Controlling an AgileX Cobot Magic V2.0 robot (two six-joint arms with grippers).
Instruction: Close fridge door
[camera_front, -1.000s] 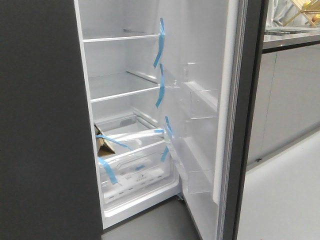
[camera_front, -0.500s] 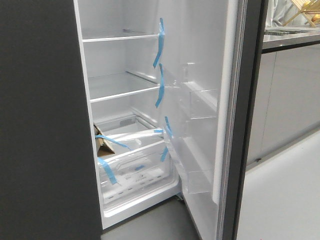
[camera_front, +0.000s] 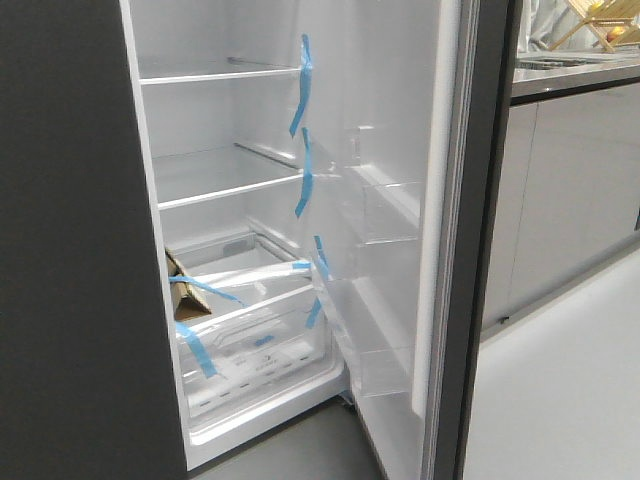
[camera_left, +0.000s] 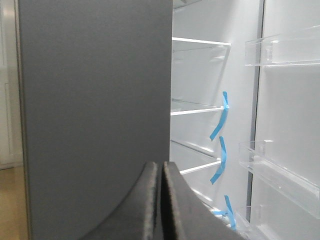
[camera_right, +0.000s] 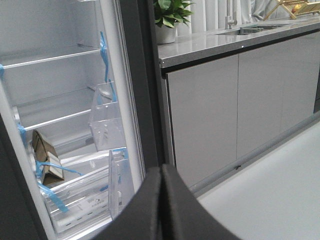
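The fridge door (camera_front: 478, 250) stands wide open, seen edge-on in the front view: dark grey outer edge, white inside with clear shelf bins (camera_front: 385, 205). The left wrist view shows the door's white inside (camera_left: 287, 125) beside the fridge shelves. The right wrist view shows the door's dark edge (camera_right: 135, 75) and pale seal. My left gripper (camera_left: 161, 166) is shut and empty, in front of a dark grey panel (camera_left: 95, 110). My right gripper (camera_right: 161, 170) is shut and empty, level with the door's free edge and apart from it. Neither gripper shows in the front view.
A dark grey panel (camera_front: 70, 250) fills the left. Glossy grey cabinets (camera_front: 570, 180) under a counter stand right of the door, with a plant (camera_right: 170, 15) and a dish rack (camera_front: 600, 25) on top. Blue tape (camera_front: 300, 90) holds shelves; a cardboard box (camera_front: 185, 290) lies inside.
The whole scene has slid a little left in the front view, so the camera has shifted right. The door's angle looks unchanged.
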